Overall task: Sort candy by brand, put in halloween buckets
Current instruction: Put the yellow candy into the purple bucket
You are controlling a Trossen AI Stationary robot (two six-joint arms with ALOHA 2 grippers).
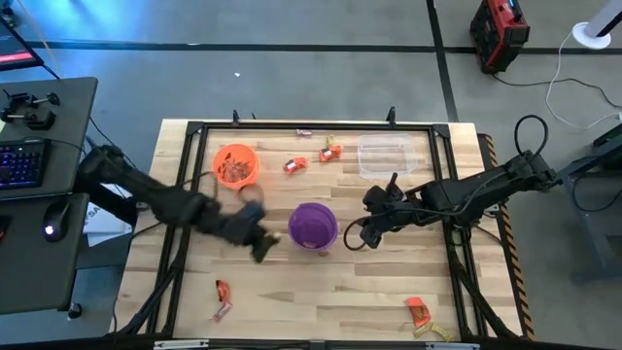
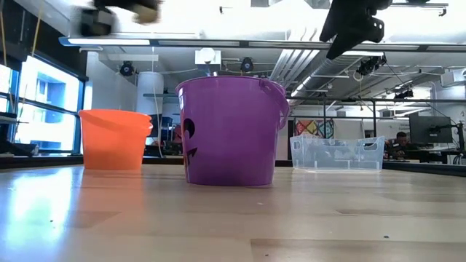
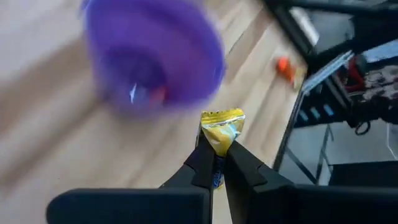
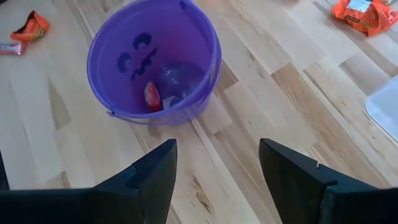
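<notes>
Left arm's fingers [image 3: 214, 155] pinching yellow candy [image 3: 221, 129]

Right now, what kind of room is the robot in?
Probably a robotics lab or workshop. The wooden table has a black frame for the arms, a desk beside it holds a keyboard and mouse, and the low view shows an open ceiling with pipes and workstations behind.

My two arms are dark, nearly black, built of slim jointed segments with chunkier housings at the wrists. On the right arm [image 1: 466, 194] I see a black cable looping at its base. Each gripper carries two flat, tapering matte black fingers [image 4: 155, 171]; the left arm [image 1: 165, 199] looks the same
</notes>
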